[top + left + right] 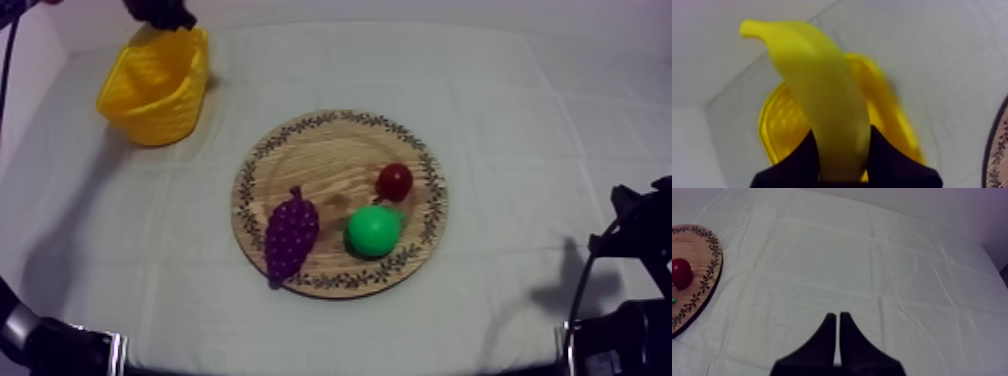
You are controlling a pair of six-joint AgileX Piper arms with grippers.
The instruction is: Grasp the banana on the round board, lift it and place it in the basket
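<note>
Closest in the left wrist view, the left gripper [843,137] has its two black fingers clamped on the lower end of the banana [817,85], a smooth, plain yellow curve that tapers to a blunt tip pointing away from the claw. Just beyond it sits the yellow basket [779,125], its open mouth behind the fruit, and an edge of the wooden board [998,145] shows beside it. In the right wrist view the right gripper [838,319] has its fingers together as a narrow wedge over bare cloth [872,263], with the board's patterned rim and the small red fruit [681,273] off to one side. From above, the board lies at the middle of the frame and carries a bunch of grapes [290,235] at its lower left, a green pear [373,230] and the red fruit; farther back, at the upper left, the left arm hangs over the basket, well apart from the board
</note>
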